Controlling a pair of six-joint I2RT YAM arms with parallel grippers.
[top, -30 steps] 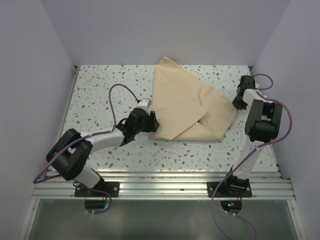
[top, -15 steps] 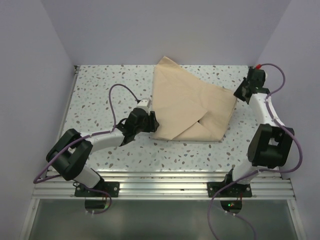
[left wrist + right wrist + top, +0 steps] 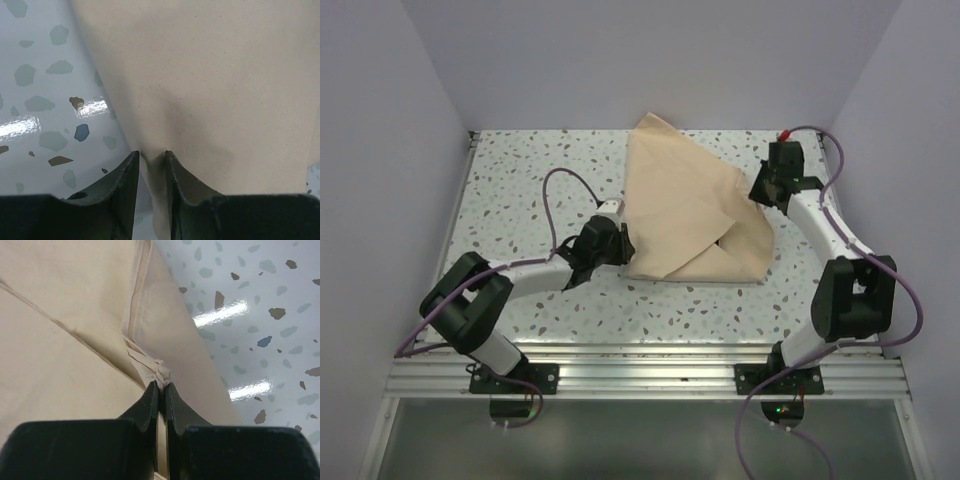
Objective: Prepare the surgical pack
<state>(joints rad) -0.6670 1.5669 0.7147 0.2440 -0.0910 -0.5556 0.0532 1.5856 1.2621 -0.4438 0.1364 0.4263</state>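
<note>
Beige cloth sheet (image 3: 685,205) lies part-folded on the speckled table (image 3: 510,190), and only the right claw has hold of it. Nearest the arm bases, the left gripper (image 3: 152,156) sits low at the sheet's near-left edge. Its jaws are closing on a small ridge of fabric, with space still left in the gap between them, so the cloth spreads straight ahead of that claw and under it. I read this as a grip still being closed, not yet holding that side. Farther back, at the sheet's right side, the right gripper (image 3: 161,387) is pressed together on a bunched corner, with the fabric twisted at its tips and the flap falling away below. That grip suits drawing the corner in over the sheet's middle as a fold. The sheet's far corner points toward the back of the table. Nothing else of the pack shows, and whether anything lies under the folds cannot be told.
</note>
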